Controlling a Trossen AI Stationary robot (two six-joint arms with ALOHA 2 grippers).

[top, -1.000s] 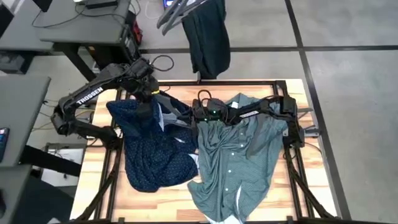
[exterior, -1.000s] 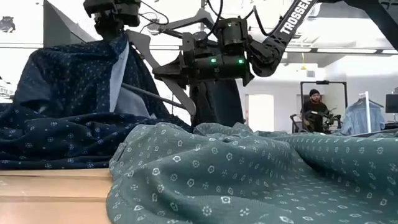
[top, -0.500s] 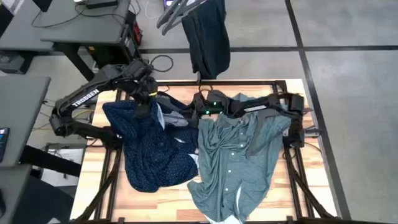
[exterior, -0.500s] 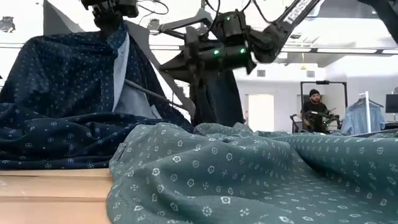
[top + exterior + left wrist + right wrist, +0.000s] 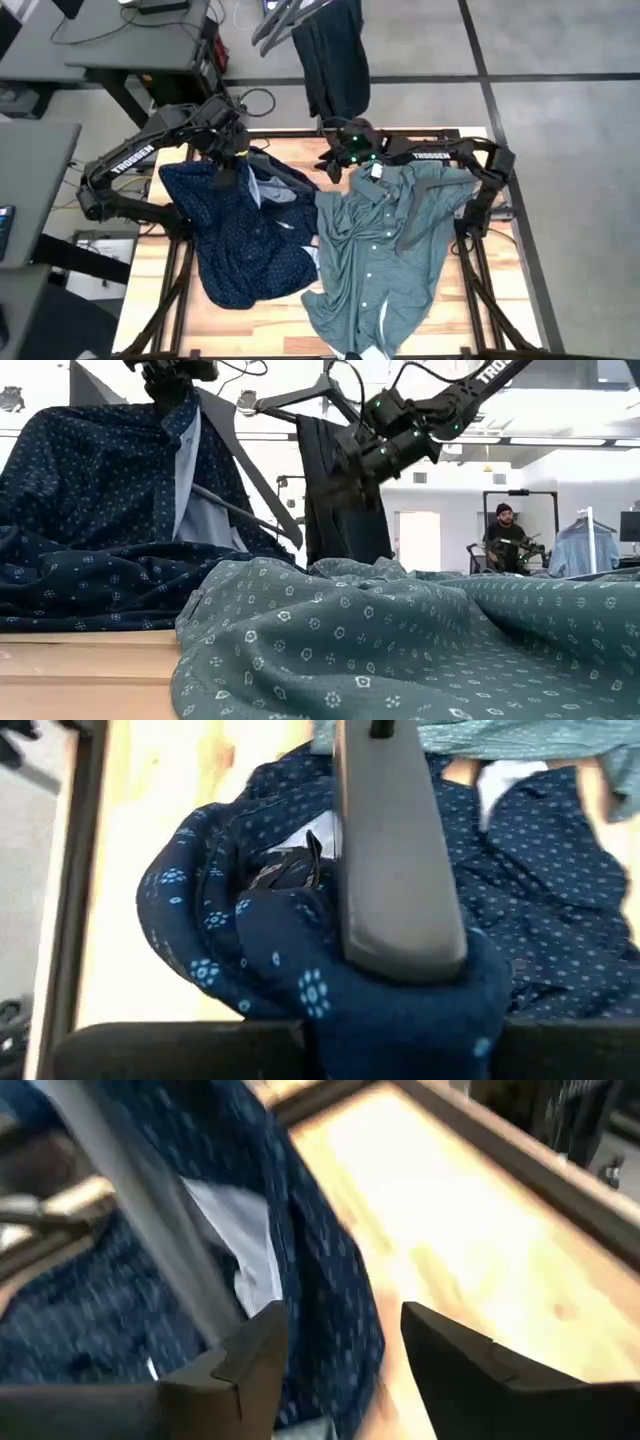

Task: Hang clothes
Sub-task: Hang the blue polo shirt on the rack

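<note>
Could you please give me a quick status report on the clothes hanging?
Left hand shut on navy shirt, lifting its collar. Right hand open, empty. Teal shirt flat on table.

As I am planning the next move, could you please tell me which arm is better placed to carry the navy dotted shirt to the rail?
Left, probably. The left gripper is shut on the navy white-dotted shirt, holding its collar up off the table. The right gripper's fingers are open and empty, beside the teal-green shirt.

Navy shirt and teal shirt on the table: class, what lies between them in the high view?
Nothing: in the high view the navy shirt and the teal shirt touch along their edges.
</note>
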